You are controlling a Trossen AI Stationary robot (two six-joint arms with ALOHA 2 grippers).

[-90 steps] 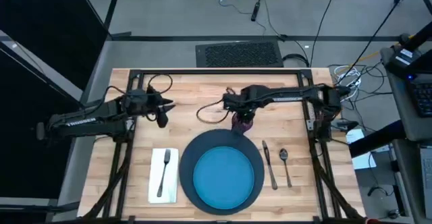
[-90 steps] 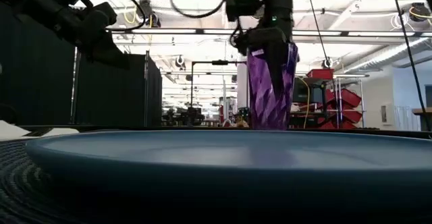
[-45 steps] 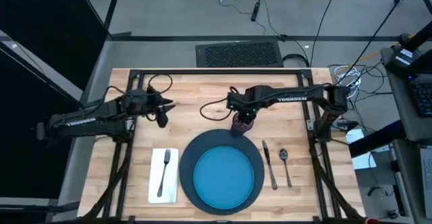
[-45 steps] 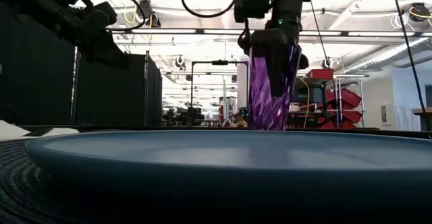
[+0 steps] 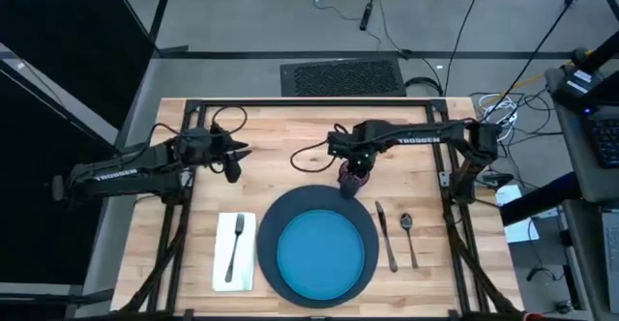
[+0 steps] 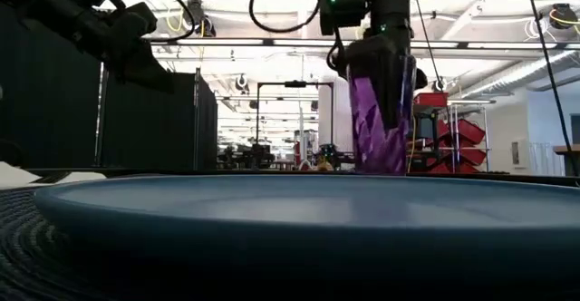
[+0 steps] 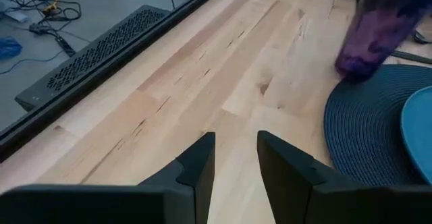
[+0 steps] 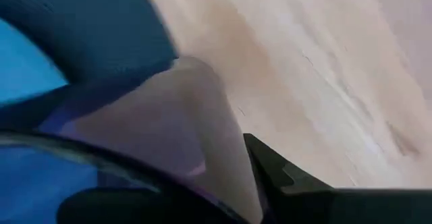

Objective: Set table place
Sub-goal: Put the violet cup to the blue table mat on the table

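Note:
The small purple cup (image 5: 354,177) (image 6: 381,124) stands just beyond the far rim of the large navy disc (image 5: 276,215), with my right gripper (image 5: 355,166) (image 6: 385,61) shut on its top. The bright blue plate (image 5: 320,255) lies on the disc. A fork (image 5: 233,248) rests on the white napkin (image 5: 243,263) left of the disc. The knife (image 5: 386,236) and spoon (image 5: 409,234) lie right of it. My left gripper (image 5: 233,169) (image 7: 236,142) hovers open over bare wood at the far left, holding nothing. My right gripper holds the cup by its upper rim (image 6: 367,65), coming from above with the fingers pointing down. A dark finger (image 6: 397,79) runs down the cup's upper wall; inside or outside I cannot tell. The cup is slightly tilted, and the plate hides its base in the low view.
The table (image 5: 280,132) shows bare planks along its far side between the two arms. A black frame (image 5: 309,106) runs along the table's far edge and down both sides.
My right gripper has carried the cup a little toward the table's right edge along the disc's far rim, still shut on it. The cup has tipped slightly.

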